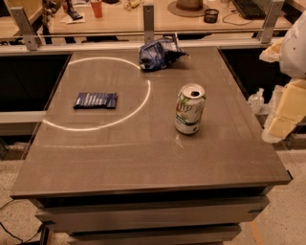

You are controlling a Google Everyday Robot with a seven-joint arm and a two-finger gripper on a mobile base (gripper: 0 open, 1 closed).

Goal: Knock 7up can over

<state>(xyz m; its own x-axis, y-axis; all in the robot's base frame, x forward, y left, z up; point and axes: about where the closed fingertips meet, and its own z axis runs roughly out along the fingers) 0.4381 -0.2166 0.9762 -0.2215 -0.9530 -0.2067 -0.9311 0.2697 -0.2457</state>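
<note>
While the can stands upright: the knock-over is not yet done, in my judgement; nothing is touching the can.
Gripper (279, 125): hangs off the table's side edge, at the end of a cream-coloured arm, clear of the top. It is open, and I see nothing held in it.
7up can (190, 109): upright on the table, inboard of the gripper and well apart from it, with bare surface between them. Its opened silver top faces up.
Why it stands so: judged to be set on its base, clear of the other items, so a sideways push can tip it without disturbing anything else.
Chip bag (160, 52): crumpled, blue, beyond the can from the gripper and toward the far edge. Apart from the can.
Dark-blue packet (95, 100): flat, the item farthest from the gripper, on the opposite side of the can.
Risk: a low push may slide the can on the smooth top and not topple it; contact near the rim looks safer.
Table (143, 162): grey-brown, smooth, faintly glossy; a bright ring of reflected light (148, 91) curves around the packet.
Room: a wooden desk (124, 21) behind a rail carries a red cup (97, 8) and a keyboard (248, 7). The floor (287, 215) is pale and speckled.
</note>
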